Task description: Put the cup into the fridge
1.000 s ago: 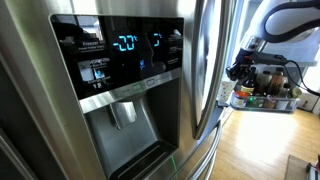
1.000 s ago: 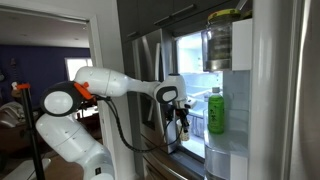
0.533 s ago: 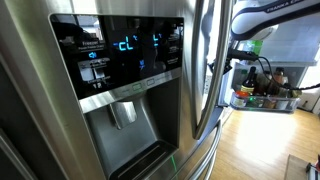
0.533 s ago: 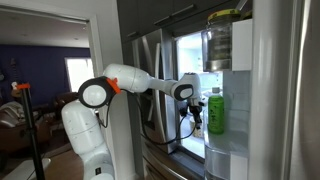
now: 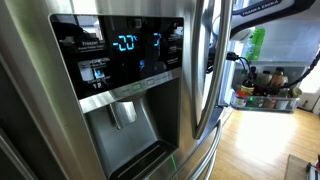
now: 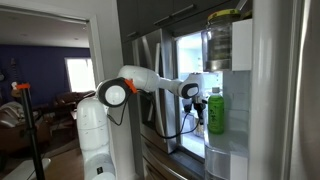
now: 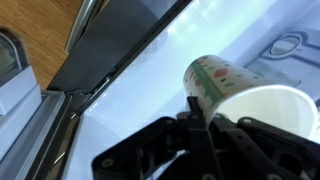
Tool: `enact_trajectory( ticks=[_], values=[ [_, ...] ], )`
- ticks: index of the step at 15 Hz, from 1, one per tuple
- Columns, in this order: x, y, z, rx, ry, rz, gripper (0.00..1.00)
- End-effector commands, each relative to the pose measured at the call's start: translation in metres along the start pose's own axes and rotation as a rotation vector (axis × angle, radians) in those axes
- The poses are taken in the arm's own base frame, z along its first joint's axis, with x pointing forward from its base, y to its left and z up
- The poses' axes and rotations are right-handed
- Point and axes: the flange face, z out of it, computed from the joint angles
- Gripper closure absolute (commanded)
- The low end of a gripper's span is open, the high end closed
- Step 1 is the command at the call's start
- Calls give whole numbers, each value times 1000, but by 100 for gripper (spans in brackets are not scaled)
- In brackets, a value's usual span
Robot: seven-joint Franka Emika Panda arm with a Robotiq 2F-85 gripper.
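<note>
a home kitchen
steel fridge with lit dispenser panel, its door open on stocked shelves (a green bottle among them), wood floor, a living room past the doorway.

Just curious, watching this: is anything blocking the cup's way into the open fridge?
The fridge stands open, so nothing bars the way. The gripper holds the cup at its lit opening; only a green bottle stands close beside it there.
</note>
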Motion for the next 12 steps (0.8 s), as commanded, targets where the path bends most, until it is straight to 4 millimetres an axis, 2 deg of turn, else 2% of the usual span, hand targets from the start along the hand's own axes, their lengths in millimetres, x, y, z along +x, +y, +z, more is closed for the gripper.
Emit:
enact_trajectory(
  ticks=[1, 6, 12],
  values=[
    [11, -19, -4, 13, 25, 15, 100],
    [27, -41, -24, 77, 109, -13, 100],
    [52, -63, -20, 206, 185, 50, 100]
  ],
)
